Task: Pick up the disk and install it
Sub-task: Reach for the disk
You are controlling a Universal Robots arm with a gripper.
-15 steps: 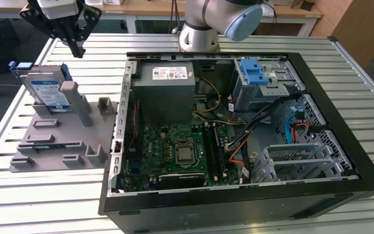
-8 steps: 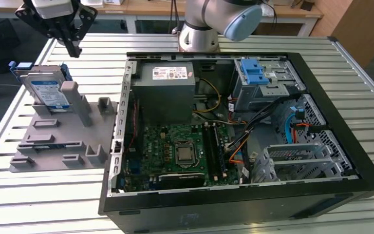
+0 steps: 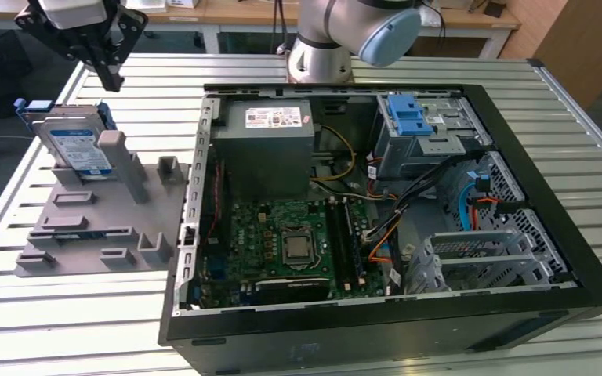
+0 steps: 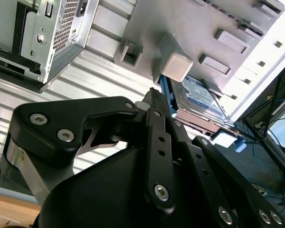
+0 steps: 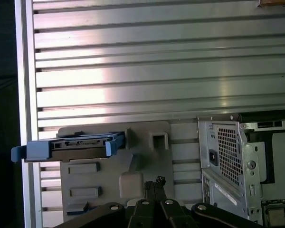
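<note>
Exterior view: slatted desk [image 3: 71, 329] carries open computer case [image 3: 385, 333], well aside from claw [image 3: 110, 80]. Grey holder fixture [image 3: 81, 227] below claw; disk [image 3: 79, 149] stands on edge in it, apart from claw. Step: approach for pickup, nothing grasped. Claw clenched, empty; grasp likely needs it spread across disk's carrier.

The arm [image 3: 322, 47] is showing a smooth silver-grey tube body, and a round pale-blue cap [image 3: 390, 35] is covering one joint. The hand [image 3: 110, 78] is wearing matte black all over and is built of flat, angular link plates. Just above the hand a white block [image 3: 71, 12] is sitting. In the second wrist view, silver hex-socket screws [image 4: 160, 191] are dotting the black links, and the slim fingers [image 4: 156, 123] are tapering toward narrow tips.
</note>
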